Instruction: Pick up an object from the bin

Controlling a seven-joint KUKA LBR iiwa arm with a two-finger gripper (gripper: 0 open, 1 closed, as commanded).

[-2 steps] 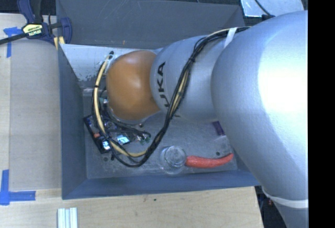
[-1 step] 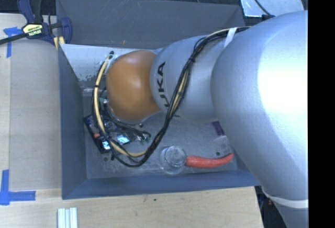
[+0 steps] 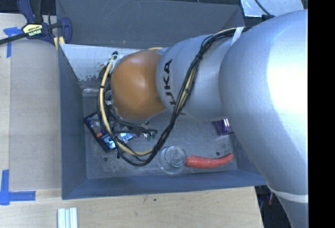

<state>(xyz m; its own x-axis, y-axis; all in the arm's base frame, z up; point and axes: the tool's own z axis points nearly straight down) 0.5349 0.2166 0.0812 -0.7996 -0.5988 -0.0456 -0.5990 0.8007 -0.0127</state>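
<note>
Nothing looks picked yet: the gripper [image 3: 112, 132] sits low, left of centre in the bin [image 3: 70, 133], released or clenched I cannot tell.

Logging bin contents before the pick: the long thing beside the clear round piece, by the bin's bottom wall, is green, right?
Not green: it is red-orange. The camera view shows the long thing beside the clear round piece, by the bin's bottom wall.
</note>
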